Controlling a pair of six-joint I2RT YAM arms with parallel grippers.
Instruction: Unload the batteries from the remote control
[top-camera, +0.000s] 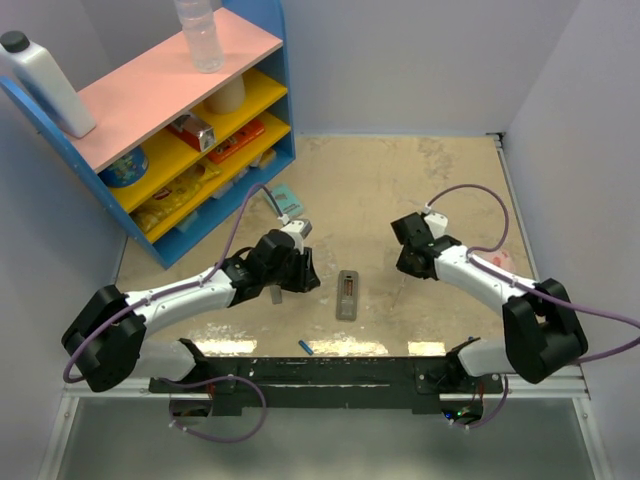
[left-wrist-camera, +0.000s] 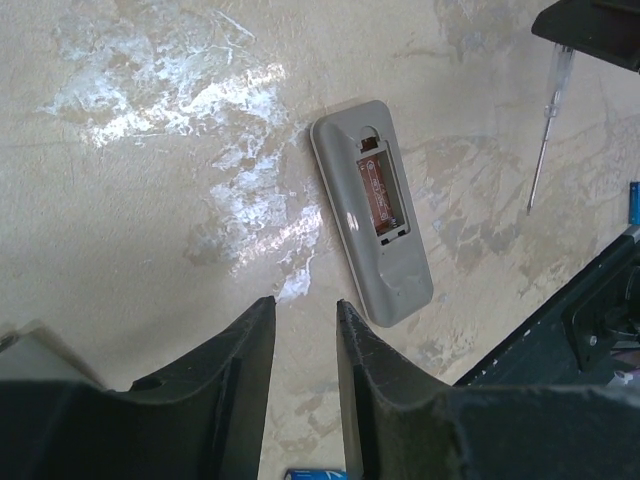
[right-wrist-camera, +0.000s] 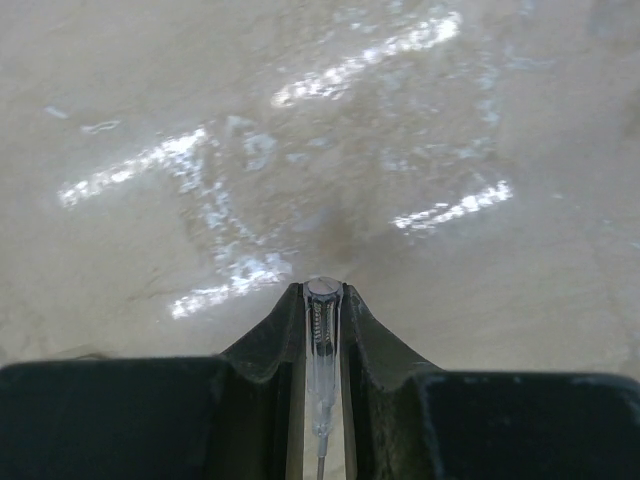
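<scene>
1. The remote control (top-camera: 347, 294) lies flat on the counter (top-camera: 400, 180), back side up. Its length runs toward and away from the arm bases. Its compartment (left-wrist-camera: 381, 190) is uncovered and looks coppery brown inside; what sits in it I cannot tell.
2. One battery (top-camera: 305, 346), a tiny blue cylinder, lies on the counter. It is on the arm-base side of the remote control and a little to its left. It is well apart from the remote control and close to the black base rail (top-camera: 330, 365).
3. The left claw (left-wrist-camera: 305, 315) is just left of the remote control. Its two fingers stand apart, with bare counter showing between them. In the left wrist view the near end of the remote control lies just past the right-hand fingertip, with a gap between the two.
4. The right claw (right-wrist-camera: 322, 295) is to the right of the remote control, farther off than the left claw. It is clamped on a slim clear-handled screwdriver (left-wrist-camera: 547, 125). The metal shaft slants down toward the counter, and its tip is to the right of the remote control and apart from it. Whether the tip touches the counter I cannot tell.
5. A teal box (top-camera: 287, 198) lies beyond the remote control and to its left.
6. A shelf unit (top-camera: 283, 90) stands farther left and farther back from the remote control.
</scene>
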